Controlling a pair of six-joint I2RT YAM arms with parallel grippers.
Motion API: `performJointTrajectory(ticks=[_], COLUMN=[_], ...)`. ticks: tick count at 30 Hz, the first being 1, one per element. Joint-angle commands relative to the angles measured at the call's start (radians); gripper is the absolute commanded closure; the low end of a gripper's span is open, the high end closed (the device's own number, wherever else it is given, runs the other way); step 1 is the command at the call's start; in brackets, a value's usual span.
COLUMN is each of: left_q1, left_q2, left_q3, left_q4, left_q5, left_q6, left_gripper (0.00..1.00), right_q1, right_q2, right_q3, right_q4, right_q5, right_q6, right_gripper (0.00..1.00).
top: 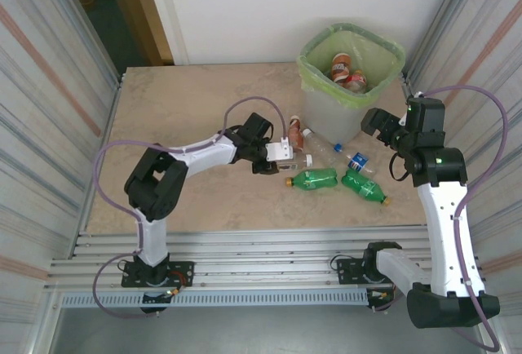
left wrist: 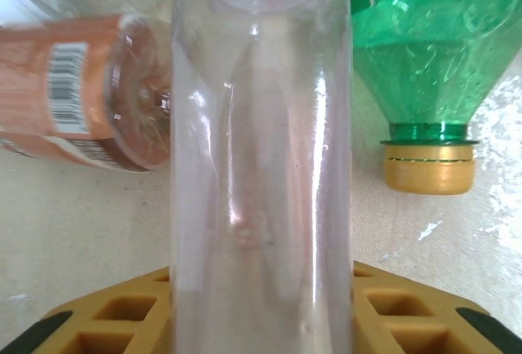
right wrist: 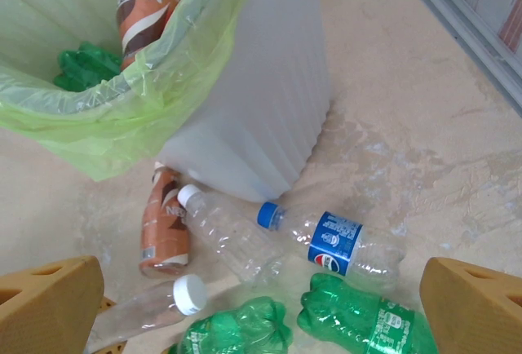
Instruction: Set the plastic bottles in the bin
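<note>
1. At the far right of the beige marbled table (top: 188,101) stands the tall translucent grey-white bin (top: 330,117), lined with a light green bag, with brown-labelled bottles (top: 347,73) inside.
2. The right pincer (top: 378,124) hangs beside the bin, spread wide and holding nothing.
3. The left pincer (top: 281,152) is clamped on a clear white-capped plastic bottle (top: 295,158).
4. Just beside it lie a green yellow-capped bottle (top: 314,179), a second green one (top: 363,185) and a blue-labelled clear bottle (top: 352,159).

Left arm (top: 204,152) and right arm (top: 444,211) with white links, black joints, looping purple cables (top: 104,166), green light (top: 438,159), ochre end effector fingers (right wrist: 49,301)
</note>
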Motion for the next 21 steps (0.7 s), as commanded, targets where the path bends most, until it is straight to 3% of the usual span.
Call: performJointTrajectory(ticks=[1,12,21], left_q1=[-0.011,-0.014,0.014], left_q2=[-0.11,-0.397,-0.567], left_q3=[-0.039,-0.221,-0.301], left_q4=[0.057,0.244,0.406], left_q5=[0.002,0.01,-0.052], left_q6=[-0.044,-0.252,-0.703], left_gripper=[0.89,0.93,0.93], right_q1=[-0.003,0.023,0.184], right_q2=[-0.025,-0.105,-0.162], right_q3=[-0.01,-0.075,-0.222], right_q4=[0.031,0.153,0.406], right_q5=[-0.035,-0.177,-0.256], right_q6=[0.024,0.062,0.175], right_gripper=[0.02,0.02,0.02])
